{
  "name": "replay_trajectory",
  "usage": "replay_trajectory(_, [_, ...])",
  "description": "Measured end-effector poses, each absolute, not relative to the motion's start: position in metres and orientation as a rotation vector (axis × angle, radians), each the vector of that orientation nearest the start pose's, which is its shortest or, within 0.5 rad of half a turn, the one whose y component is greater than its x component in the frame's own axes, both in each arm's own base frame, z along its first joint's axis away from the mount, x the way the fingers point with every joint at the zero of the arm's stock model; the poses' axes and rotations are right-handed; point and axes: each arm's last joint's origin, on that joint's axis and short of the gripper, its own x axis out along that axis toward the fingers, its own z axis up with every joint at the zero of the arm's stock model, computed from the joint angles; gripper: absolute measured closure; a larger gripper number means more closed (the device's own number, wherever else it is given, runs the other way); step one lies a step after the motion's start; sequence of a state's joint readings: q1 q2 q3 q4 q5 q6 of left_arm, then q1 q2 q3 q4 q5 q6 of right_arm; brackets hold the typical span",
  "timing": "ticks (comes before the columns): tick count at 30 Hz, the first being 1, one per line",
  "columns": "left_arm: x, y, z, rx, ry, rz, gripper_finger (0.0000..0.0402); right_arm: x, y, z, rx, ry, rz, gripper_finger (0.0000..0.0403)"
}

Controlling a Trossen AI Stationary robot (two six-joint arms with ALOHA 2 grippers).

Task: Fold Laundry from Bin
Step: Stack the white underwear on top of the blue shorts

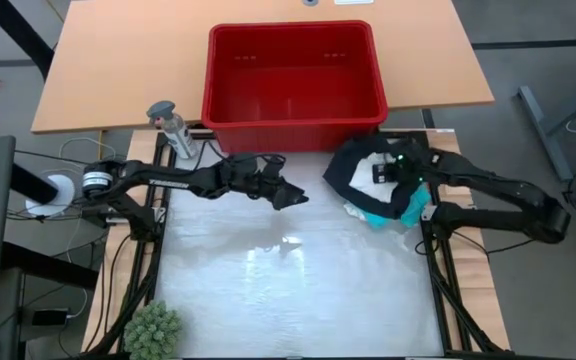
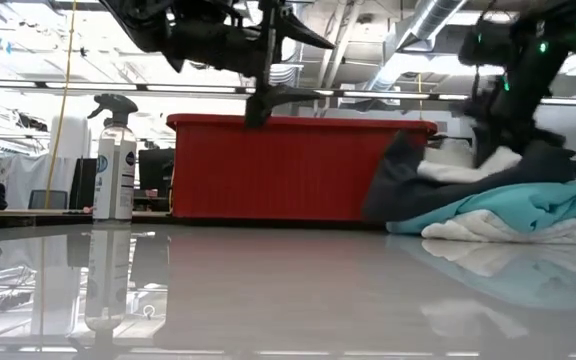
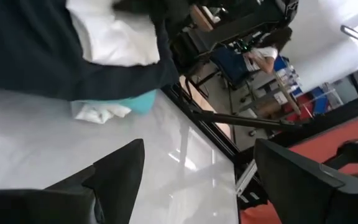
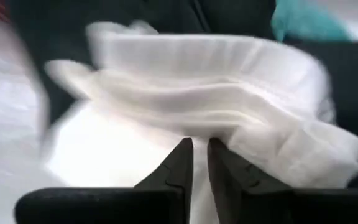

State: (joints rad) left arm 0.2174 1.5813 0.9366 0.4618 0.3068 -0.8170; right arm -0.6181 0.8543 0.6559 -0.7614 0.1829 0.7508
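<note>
One red slotted plastic bin (image 1: 293,85) sits at the table's far edge, and one heap of soft laundry (image 1: 383,185) — black, turquoise and white pieces — lies just beside its right corner. The right gripper (image 4: 200,163) is down on the heap, fingers nearly together over white frilled cloth. The left gripper (image 1: 290,196) hovers mid-table, spread wide — holding nothing.

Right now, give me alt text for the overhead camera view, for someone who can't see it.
Seen from above, the right gripper is down on a pile of laundry at the table's right edge, beside an empty red bin. The left gripper, open, hovers over the shiny mat. A spray bottle stands left of the bin.
</note>
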Motion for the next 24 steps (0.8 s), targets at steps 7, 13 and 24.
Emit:
replay_trajectory(7, [0.377, 0.074, 0.251, -0.745, 0.185, -0.054, 0.011, 0.116, -0.092, 0.279, 0.785, 0.557, -1.099, 0.0323])
replay_trajectory(13, [0.428, 0.085, 0.268, -0.594, 0.107, -0.106, 0.0139, 0.114, -0.092, 0.289, 0.755, 0.499, -1.187, 0.0337])
replay_trajectory(24, [0.526, 0.099, 0.232, -0.624, 0.143, -0.289, 0.0286, 0.118, -0.085, 0.283, 0.711, 0.605, -1.179, 0.0363])
